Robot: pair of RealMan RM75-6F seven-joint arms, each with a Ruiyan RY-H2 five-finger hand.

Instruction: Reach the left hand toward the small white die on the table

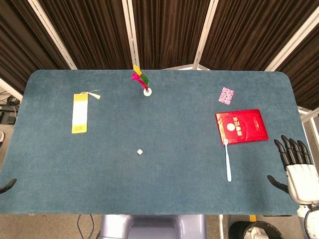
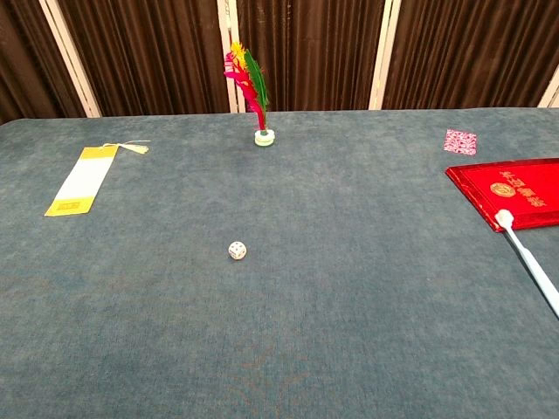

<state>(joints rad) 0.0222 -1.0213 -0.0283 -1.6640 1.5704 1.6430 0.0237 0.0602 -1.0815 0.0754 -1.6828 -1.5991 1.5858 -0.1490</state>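
The red booklet [image 1: 241, 126] near the right end of the counter [image 1: 164, 189] carries a gold round emblem and gold characters on its cover, too small to read. The yellow-and-white bookmark [image 1: 79, 113] at the far left has a darker yellow band at its near end with marks that cannot be made out, and a pale tassel at its far end. The small pink patterned card [image 1: 226, 95] beyond the booklet shows no legible writing.

The die [image 1: 140, 151] sits alone on the blue felt, a little left of centre and nearer the front edge than the back. In the chest view the die [image 2: 238, 250] shows dark pips on its white faces — the count is not clear. It is a cube, so it has no long axis; it rests flat on one face, turned slightly so a corner edge faces the camera.

A feathered shuttlecock [image 1: 144, 83] stands upright near the back edge, straight beyond the die and well apart from it. A white toothbrush [image 1: 227, 160] lies with its head touching the booklet's near edge, handle pointing toward the front.

The left hand [image 1: 7, 186] shows only as a dark tip at the counter's left front edge — whether it is open or closed cannot be told. The right hand [image 1: 298, 167] rests at the right edge, holding nothing, fingers extended and apart.
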